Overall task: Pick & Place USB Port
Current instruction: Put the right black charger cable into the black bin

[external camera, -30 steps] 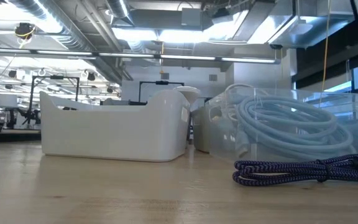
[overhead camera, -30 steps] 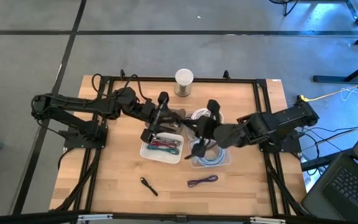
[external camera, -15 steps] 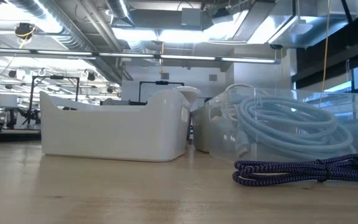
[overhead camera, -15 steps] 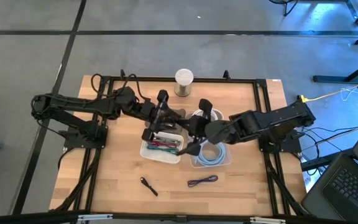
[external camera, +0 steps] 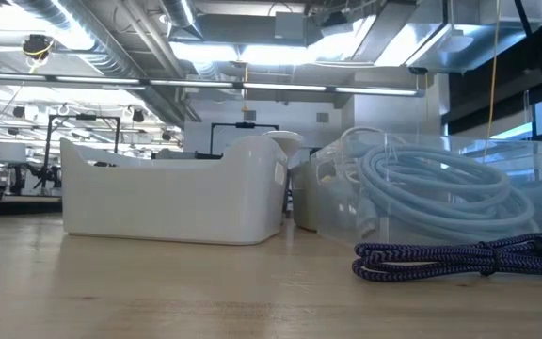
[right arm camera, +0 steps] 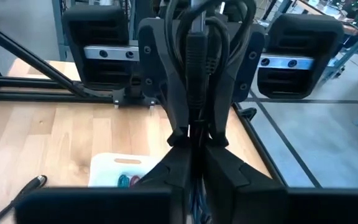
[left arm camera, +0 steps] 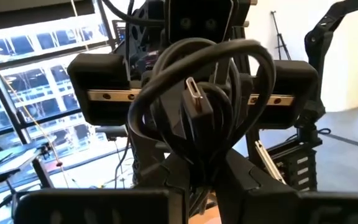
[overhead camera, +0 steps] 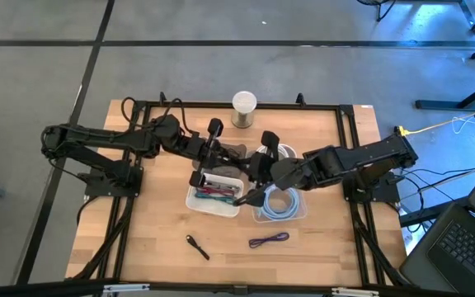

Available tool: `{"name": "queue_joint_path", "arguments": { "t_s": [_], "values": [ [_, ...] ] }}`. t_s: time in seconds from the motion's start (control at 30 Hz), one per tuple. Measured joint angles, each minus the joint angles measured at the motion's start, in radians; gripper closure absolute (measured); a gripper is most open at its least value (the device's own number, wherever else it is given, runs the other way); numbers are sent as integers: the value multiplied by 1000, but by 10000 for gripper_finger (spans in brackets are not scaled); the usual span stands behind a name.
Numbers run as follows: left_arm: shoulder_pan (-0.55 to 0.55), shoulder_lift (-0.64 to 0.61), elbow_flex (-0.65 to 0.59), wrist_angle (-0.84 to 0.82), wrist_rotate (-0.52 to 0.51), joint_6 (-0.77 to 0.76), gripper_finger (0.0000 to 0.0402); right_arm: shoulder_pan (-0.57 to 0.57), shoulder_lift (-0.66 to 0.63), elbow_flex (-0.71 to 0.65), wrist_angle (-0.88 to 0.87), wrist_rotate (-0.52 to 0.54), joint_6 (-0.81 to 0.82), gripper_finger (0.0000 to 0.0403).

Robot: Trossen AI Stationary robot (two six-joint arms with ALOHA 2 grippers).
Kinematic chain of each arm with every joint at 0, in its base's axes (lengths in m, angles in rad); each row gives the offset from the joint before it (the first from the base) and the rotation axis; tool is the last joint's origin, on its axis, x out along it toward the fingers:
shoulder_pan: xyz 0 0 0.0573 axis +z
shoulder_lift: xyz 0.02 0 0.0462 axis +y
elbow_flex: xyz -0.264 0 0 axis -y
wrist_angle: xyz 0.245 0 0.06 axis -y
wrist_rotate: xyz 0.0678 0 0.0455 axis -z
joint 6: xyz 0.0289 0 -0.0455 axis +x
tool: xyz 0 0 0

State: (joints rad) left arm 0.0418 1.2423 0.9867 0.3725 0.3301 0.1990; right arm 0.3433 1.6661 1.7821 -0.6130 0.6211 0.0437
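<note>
Grey workshop floor surrounds a wooden bench (overhead camera: 155,223) framed in black rail, where both arms meet above the middle. A white bin (overhead camera: 214,198) with coloured cables sits beside a clear bin (overhead camera: 280,208) holding a pale blue coiled cable (external camera: 440,188); a braided purple cable (overhead camera: 269,240) and a small black piece (overhead camera: 196,246) lie loose nearer the front edge, and a white roll (overhead camera: 244,104) stands at the back.

The task's thing, a coiled black USB cable (left arm camera: 197,106), hangs between the two grippers above the grey bin behind the white one. The left gripper (left arm camera: 199,165) has its fingers (left arm camera: 244,171) closed on the coil, plug facing outward. The right gripper (right arm camera: 194,155) meets the same bundle from the opposite side, its fingers (right arm camera: 225,163) pinched on it too.

This looks like a handover, both holding at once. Next, one gripper should let go cleanly so the other can carry the cable down to its bin without loops snagging.
</note>
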Motion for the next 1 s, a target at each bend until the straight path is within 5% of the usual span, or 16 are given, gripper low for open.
{"name": "queue_joint_path", "arguments": {
  "t_s": [0.27,0.57,0.8,1.0],
  "values": [
    [0,-7,0,-44,-11,-29,365,43,-70,0,-288,122,42,324],
    [50,-13,0,-83,-48,-56,365,124,-183,0,-971,194,707,320],
    [149,-9,0,-273,-282,-99,365,153,-238,-92,-965,194,765,320],
    [246,39,0,-346,-261,-170,365,145,-258,-183,-958,228,785,319]
  ]
}}
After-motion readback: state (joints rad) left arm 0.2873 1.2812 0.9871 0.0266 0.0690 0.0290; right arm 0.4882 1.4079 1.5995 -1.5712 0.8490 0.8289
